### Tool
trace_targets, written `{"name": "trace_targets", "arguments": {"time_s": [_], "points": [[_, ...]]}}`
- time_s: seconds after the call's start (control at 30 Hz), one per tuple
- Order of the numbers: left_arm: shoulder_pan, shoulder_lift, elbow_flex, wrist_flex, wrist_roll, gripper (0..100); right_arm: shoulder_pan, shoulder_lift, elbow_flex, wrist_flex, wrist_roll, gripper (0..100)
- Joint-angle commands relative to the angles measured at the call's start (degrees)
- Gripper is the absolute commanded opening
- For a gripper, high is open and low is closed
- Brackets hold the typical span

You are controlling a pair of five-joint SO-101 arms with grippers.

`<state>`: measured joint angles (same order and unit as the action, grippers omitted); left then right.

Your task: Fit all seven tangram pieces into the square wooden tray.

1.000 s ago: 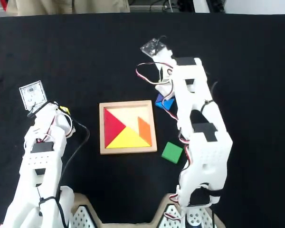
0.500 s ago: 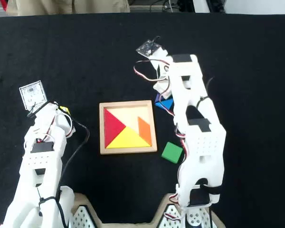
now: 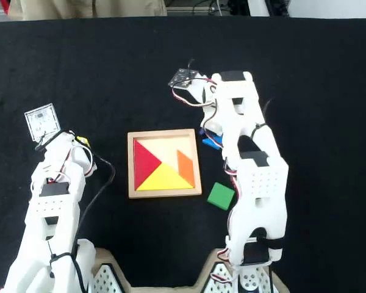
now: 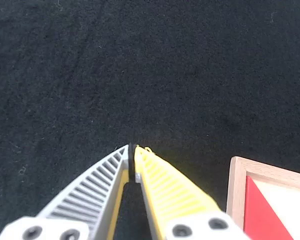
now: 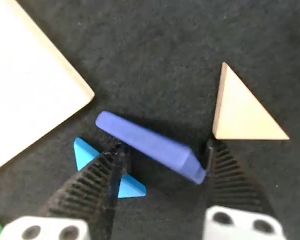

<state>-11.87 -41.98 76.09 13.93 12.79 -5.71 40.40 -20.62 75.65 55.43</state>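
Tray (image 3: 165, 194) mid-table in high view holds red triangle (image 3: 145, 160), yellow triangle (image 3: 165, 178), orange parallelogram (image 3: 185, 165), with green square (image 3: 220, 195) near-right of it; left wrist view: left gripper (image 4: 131, 150) pressed together; right wrist view: right gripper (image 5: 163, 149) spread astride dark blue piece (image 5: 150, 144), perhaps tilted.

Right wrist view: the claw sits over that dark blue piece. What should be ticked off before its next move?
1. Right gripper open and straddling the dark blue piece: ok.
2. Dark blue piece free of the light blue triangle: cannot tell, they look very close.
3. Tan triangle clear of the gripper: cannot tell, its corner nearly meets it.
4. Room in the tray: ok, bare floor shows beside the red triangle, yellow triangle and orange piece.
5. Left gripper out of the way: ok, shut over the cloth beside the tray.
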Motion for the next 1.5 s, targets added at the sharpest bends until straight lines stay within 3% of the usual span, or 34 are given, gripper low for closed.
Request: {"name": "trace_targets", "arguments": {"time_s": [0.0,0.57,0.77,1.03,1.2,1.27,1.4,1.47], "points": [[0.66,-1.41,-0.4,-1.49,-0.7,3,-2.46,-0.04,-2.95,0.62,1.58,22.7],[0.66,-1.41,-0.4,-1.49,-0.7,3,-1.67,1.27,-5.67,2.55,1.14,19.8],[0.66,-1.41,-0.4,-1.49,-0.7,3,-0.26,0.92,-5.76,7.82,-5.98,1.5],[0.75,-1.41,-0.4,-1.49,-0.7,3,4.66,0.75,-6.29,12.75,-17.85,2.1],[0.75,-1.41,-0.4,-1.49,-0.7,3,7.47,0.75,-5.67,12.92,-18.64,2.7],[0.75,-1.41,-0.4,-1.49,-0.7,3,7.47,0.75,-6.11,13.01,-18.9,6.9],[0.75,-1.41,-0.4,-1.49,-0.7,3,6.24,0.75,-6.55,12.04,-17.93,28.5],[0.75,-1.41,-0.4,-1.49,-0.7,3,5.19,0.75,-6.55,11.6,-13.8,36.3]]}}
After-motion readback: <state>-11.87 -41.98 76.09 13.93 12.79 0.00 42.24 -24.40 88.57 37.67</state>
